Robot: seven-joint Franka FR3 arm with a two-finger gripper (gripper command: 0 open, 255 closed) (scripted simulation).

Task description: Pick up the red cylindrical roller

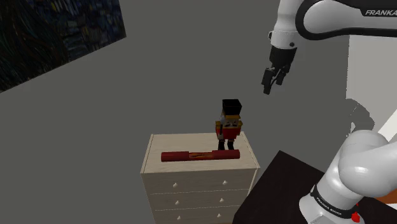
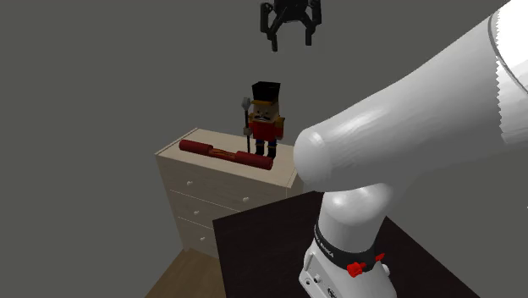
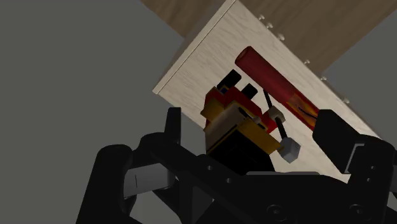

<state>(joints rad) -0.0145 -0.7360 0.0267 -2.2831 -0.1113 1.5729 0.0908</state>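
The glossy white rounded arm [image 1: 356,168] bears white FRANKA lettering [image 1: 380,11], a black joint band [image 2: 338,250] with a red tab [image 2: 357,269] and perhaps tiny print, and a black two-finger gripper [image 2: 291,44].

Plain grey walls [image 1: 191,63], dim light. Dark, blue-streaked picture [image 1: 57,35] hangs at upper left of the shoulder view. Pale wood dresser [image 1: 200,184], drawers with small knobs, at lower centre. Brown wood floor [image 2: 182,279] at the second exterior view's lower left.

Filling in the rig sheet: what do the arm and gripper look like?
The arm has glossy white, rounded links with dark joints. White FRANKA lettering sits on a dark section of an upper link. A black band with small white print rings the lowest link, with a red tab beside it. The gripper is all black, with two fingers.
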